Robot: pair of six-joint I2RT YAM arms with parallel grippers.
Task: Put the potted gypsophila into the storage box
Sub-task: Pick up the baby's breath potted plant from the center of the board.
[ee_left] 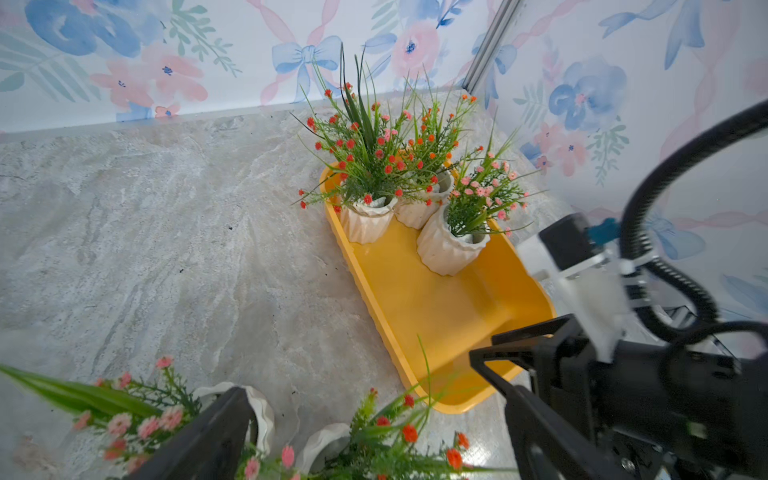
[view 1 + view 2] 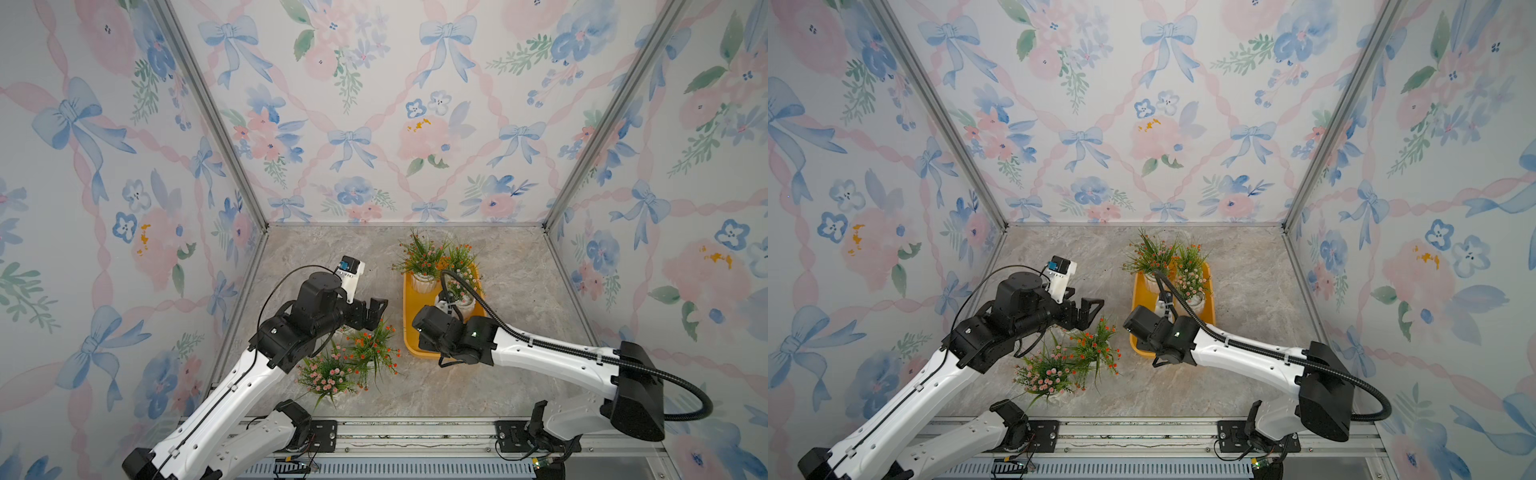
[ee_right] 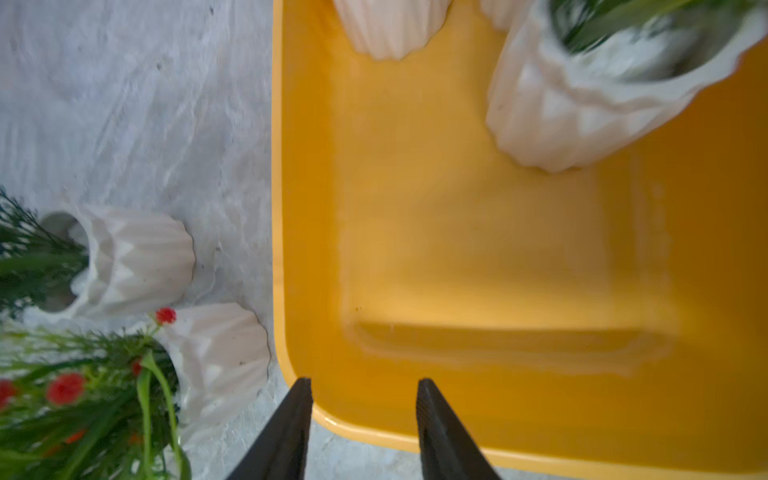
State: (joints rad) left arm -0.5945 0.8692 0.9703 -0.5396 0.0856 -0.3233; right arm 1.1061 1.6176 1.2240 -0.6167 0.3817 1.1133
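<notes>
STEP: lower left claw (image 2: 376, 313), jaws wide and empty, to straddle pot body below rim, not stems; lift upright | POSITION: orange-flowered gypsophila (image 2: 372, 348) on desk (image 2: 555, 304), just under that claw, beside storage box (image 1: 436, 316) | right claw (image 3: 365, 386) part-open, empty, over box's near end.

The box (image 1: 436, 316) was smooth, glossy yellow plastic. The pots (image 1: 365, 222) looked matt white, with folded ridges. The table (image 1: 166, 249) had a grey, stone-like matt surface. The frame post (image 2: 218, 124) was dull metal.
</notes>
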